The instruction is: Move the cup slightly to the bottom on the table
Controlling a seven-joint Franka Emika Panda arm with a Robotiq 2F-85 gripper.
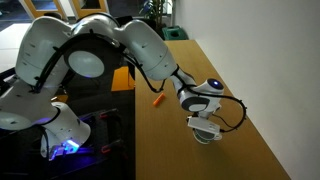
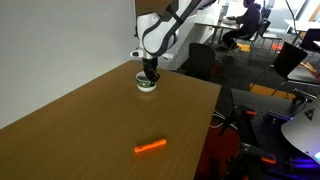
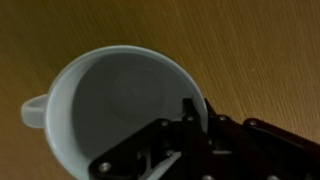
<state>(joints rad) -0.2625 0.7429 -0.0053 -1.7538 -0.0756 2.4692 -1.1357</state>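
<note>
Gripper (image 3: 200, 118): jaws straddle cup (image 3: 120, 100) rim, one finger (image 3: 188, 108) inside dark bowl, other outside wall. Clamped or just placed: clamped. Handle points away from fingers.

Progress, as judgement: approach done, cup engaged at rim. Shift toward bottom of table (image 2: 70, 120) seemingly not yet made, release also left.

Cup (image 2: 148, 85) sits on table near far end in an exterior view. Orange stick (image 2: 150, 147) well apart, nearer camera.

Surface: smooth light-brown wood. Room: office, dark chairs (image 2: 200, 60) beyond table edge.

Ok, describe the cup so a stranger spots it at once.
Start from the long light-brown wooden table. Directly beneath the robot's black gripper sits a small round white cup with a dark inside and a side handle. Its only neighbour, a thin orange stick, lies flat, well apart.
</note>
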